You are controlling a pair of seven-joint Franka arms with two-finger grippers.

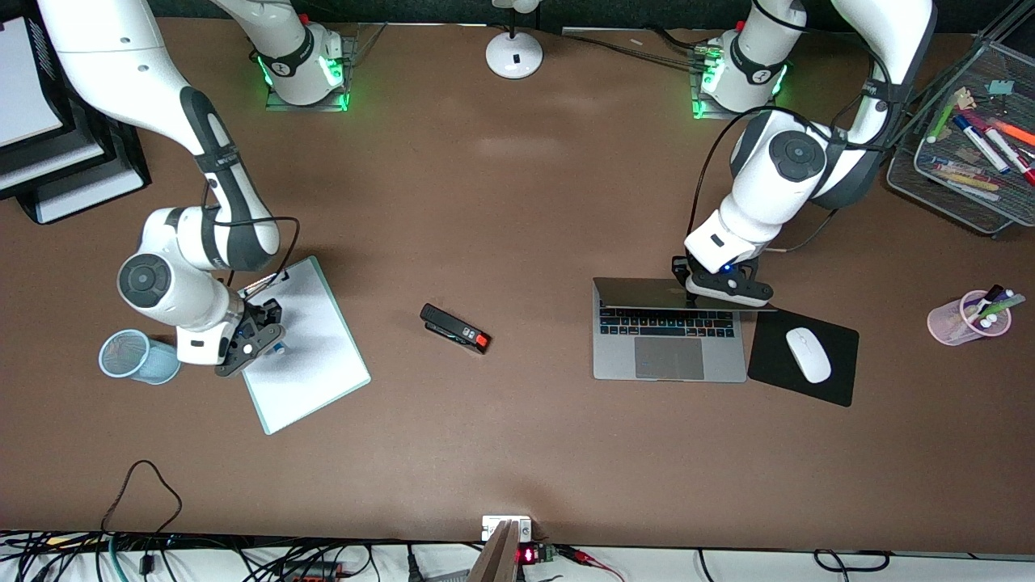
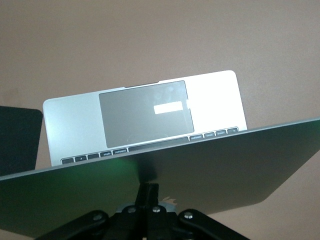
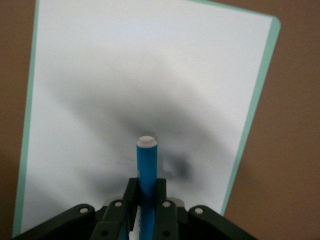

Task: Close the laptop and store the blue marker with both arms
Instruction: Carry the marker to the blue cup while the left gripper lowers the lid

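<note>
Your right hand (image 3: 145, 210), at the lower left of the front view, is clamped on the blue marker (image 3: 146, 170) over the whiteboard (image 1: 311, 356). The marker's long axis runs out from the fingers, white end away. The blue mesh cup (image 1: 133, 356) stands just beside that hand, toward the frame's left edge. Higher, at right of centre, your left hand (image 1: 722, 284) presses on the laptop (image 1: 669, 343) lid, which is half lowered over the keyboard; I judge its fingers closed.

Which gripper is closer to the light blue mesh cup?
The right. The right gripper, shut on the blue marker, is over the whiteboard beside the mesh cup. The left gripper is at the laptop lid, toward the table's left-arm end.
</note>
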